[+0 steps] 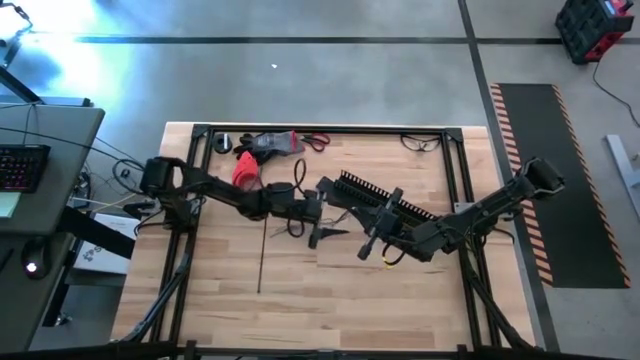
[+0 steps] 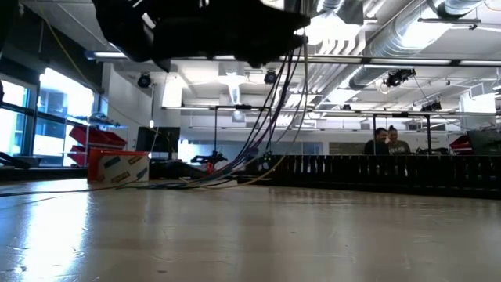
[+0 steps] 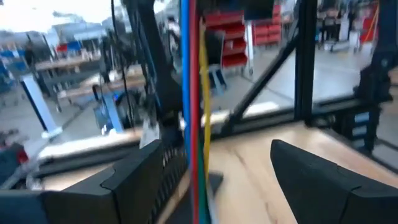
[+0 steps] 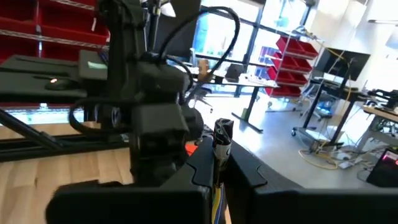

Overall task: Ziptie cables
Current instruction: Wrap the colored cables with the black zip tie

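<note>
The cables (image 2: 258,125) are a bunch of thin blue, red, yellow and dark wires. In the low view they hang from the dark grippers overhead, and their lower ends (image 2: 205,177) trail on the table. My right gripper (image 4: 225,163) is shut on them above mid-table, next to the black comb-toothed channel (image 1: 385,198). My left gripper (image 3: 217,180) is open just left of it (image 1: 318,222). The wires (image 3: 193,106) run through its gap, close to one finger (image 3: 140,180); I cannot tell if they touch it. My right gripper pinches the bunch between its two fingers. A yellow wire (image 4: 216,196) shows in the slit between them and a dark end (image 4: 222,134) sticks out past the tips. The held part is lifted clear, and the bunch hangs slack down to the table.
The comb-toothed channel lies slanted across mid-table under the right arm. A thin black rod (image 1: 262,255) lies near the middle. Red-handled tools (image 1: 262,150) and a pair of safety glasses sit by the far edge. A black frame (image 1: 190,190) rims the table. An orange box (image 2: 117,166) and people (image 2: 387,141) are beyond it.
</note>
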`<state>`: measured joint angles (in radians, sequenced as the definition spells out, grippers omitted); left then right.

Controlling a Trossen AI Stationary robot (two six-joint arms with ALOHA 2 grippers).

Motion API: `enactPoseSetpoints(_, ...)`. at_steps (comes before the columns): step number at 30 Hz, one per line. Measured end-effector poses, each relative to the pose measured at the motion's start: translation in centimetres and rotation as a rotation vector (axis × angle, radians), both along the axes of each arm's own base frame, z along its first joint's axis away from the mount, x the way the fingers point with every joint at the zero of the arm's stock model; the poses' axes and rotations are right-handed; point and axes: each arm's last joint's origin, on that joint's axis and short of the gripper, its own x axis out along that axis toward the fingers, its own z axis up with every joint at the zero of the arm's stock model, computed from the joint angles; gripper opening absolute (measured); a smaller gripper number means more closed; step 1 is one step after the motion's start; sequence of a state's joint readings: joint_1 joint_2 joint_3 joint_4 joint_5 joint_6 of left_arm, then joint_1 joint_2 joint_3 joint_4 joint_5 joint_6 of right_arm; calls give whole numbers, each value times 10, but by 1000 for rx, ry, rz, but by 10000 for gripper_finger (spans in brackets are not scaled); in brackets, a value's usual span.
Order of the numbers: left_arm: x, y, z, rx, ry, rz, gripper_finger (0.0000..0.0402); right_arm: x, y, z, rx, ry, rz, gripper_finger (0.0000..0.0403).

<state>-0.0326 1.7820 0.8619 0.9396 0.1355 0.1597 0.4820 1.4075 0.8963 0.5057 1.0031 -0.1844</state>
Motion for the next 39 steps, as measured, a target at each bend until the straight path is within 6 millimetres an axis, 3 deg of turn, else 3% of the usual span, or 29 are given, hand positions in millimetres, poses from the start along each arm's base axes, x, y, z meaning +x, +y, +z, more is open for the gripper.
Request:
enactPoseSetpoints(9, 17, -11, 17, 32, -70, 141, 280, 0, -1, 2, 7, -21, -4, 0)
enactPoseSetpoints(16, 36, -20, -3, 134, -25, 267, 262, -3, 3, 10, -17, -63, -23, 0)
enactPoseSetpoints(24, 32, -26, -12, 301, 38, 541, 181, -18, 23, 13, -36, -52, -99, 0)
enactPoseSetpoints(34, 29, -14, -34, 388, 283, 582, 35, -41, 45, 30, -61, -80, -122, 0)
enactPoseSetpoints(39, 21, -18, -42, 516, 428, 683, 3, -47, 50, 29, -58, -36, -184, 0)
